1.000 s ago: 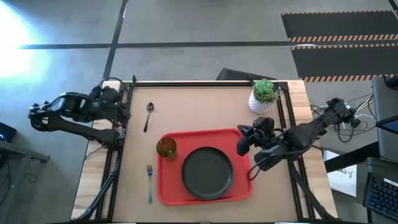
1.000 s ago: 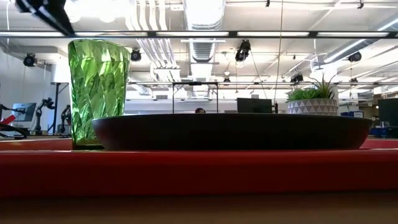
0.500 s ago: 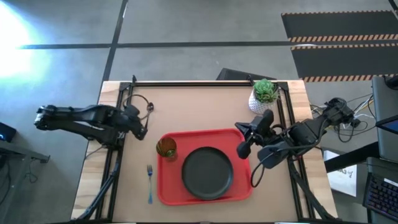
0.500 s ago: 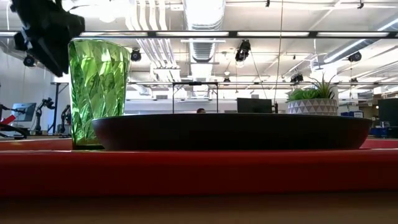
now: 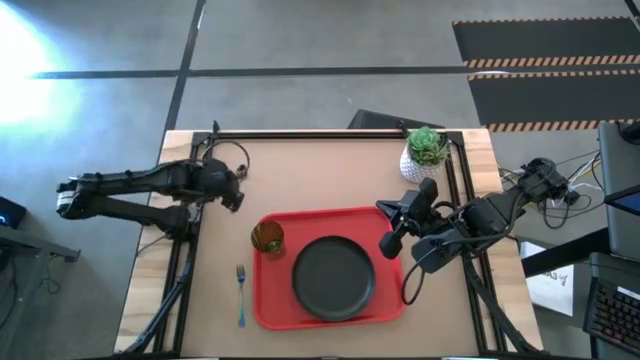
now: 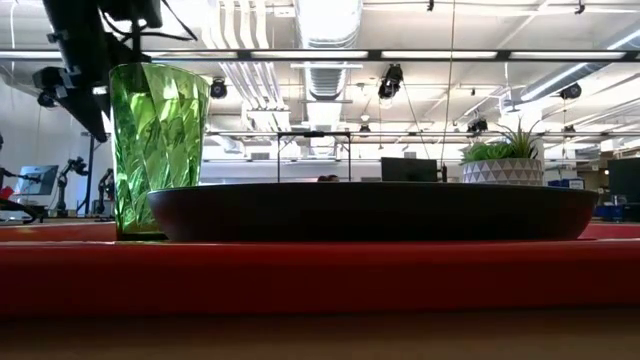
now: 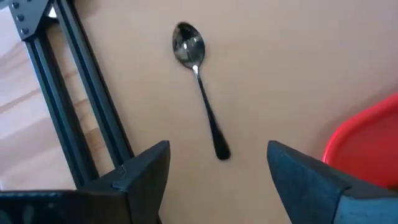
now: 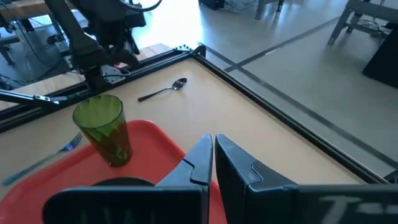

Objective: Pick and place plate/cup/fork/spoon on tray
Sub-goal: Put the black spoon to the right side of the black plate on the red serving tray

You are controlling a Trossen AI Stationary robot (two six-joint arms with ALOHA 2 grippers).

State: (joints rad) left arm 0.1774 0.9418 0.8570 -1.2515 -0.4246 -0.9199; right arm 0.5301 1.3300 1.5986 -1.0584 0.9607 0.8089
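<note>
Fork [image 5: 241,291] lay nearest on the desk [image 5: 330,165], just beside the tray [image 5: 272,307]; plate [image 5: 333,277] and cup [image 5: 267,237] already sat on it; beyond, the left tool [image 7: 217,177] hung fingers apart above the spoon [image 7: 198,83], seemingly lining up a grasp; right tool [image 8: 214,163], fingers together, waited over the tray's edge.

A white faceted pot holding a spiky green plant [image 5: 424,152] stands near the tan wooden table's [image 5: 330,170] far right corner.

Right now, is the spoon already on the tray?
No. The spoon lies on the bare table, apart from the tray.
</note>
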